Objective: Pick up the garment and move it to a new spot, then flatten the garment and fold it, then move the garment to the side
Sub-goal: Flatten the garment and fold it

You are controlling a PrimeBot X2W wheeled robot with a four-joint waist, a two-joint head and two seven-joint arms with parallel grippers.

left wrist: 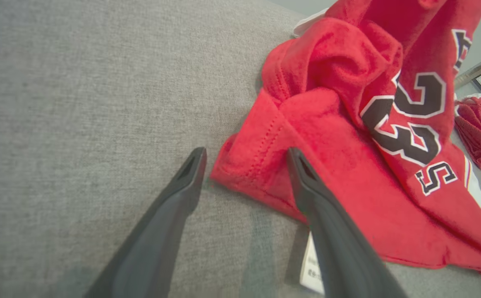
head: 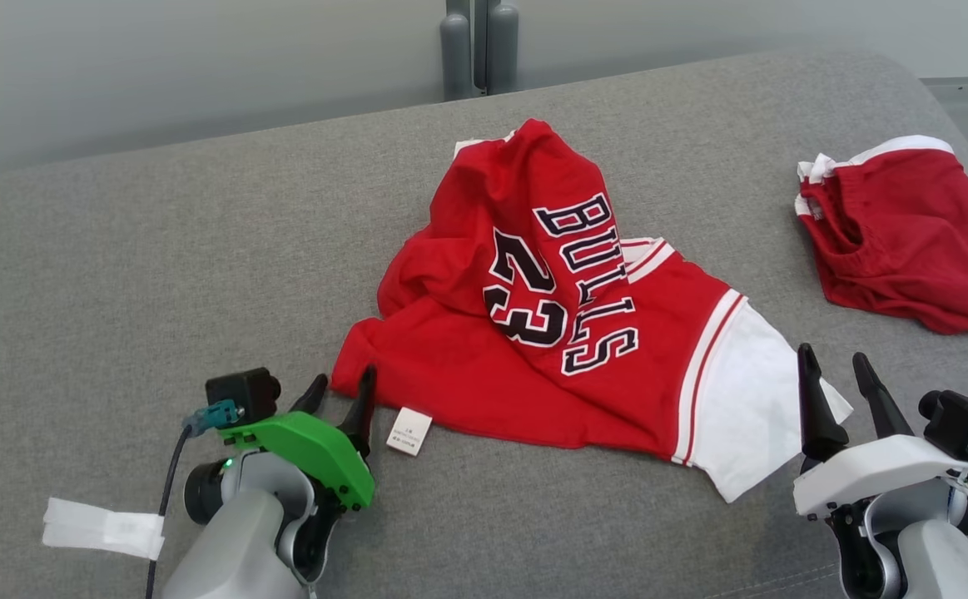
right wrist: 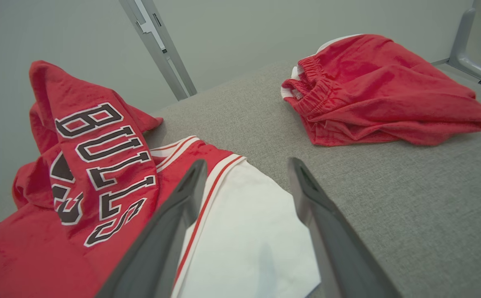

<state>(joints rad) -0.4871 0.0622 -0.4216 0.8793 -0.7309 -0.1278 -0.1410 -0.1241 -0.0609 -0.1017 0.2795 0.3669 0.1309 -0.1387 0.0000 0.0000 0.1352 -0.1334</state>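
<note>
The garment (head: 533,333) is a red shirt with white sleeves, "BULLS" and "23" printed in black. It lies crumpled and bunched up in the middle of the grey cushioned surface (head: 159,274). My left gripper (head: 342,387) stands open at the shirt's lower left corner (left wrist: 248,165), which lies between the spread fingers with nothing gripped. A white label (head: 409,431) lies just right of it. My right gripper (head: 837,366) is open too, its fingers over the edge of the white sleeve (right wrist: 248,231).
A second red garment (head: 908,237) with an elastic waistband (right wrist: 319,91) lies folded at the far right. A strip of white tape (head: 105,526) is stuck near my left arm. Grey metal posts (head: 479,46) rise behind the surface's far edge.
</note>
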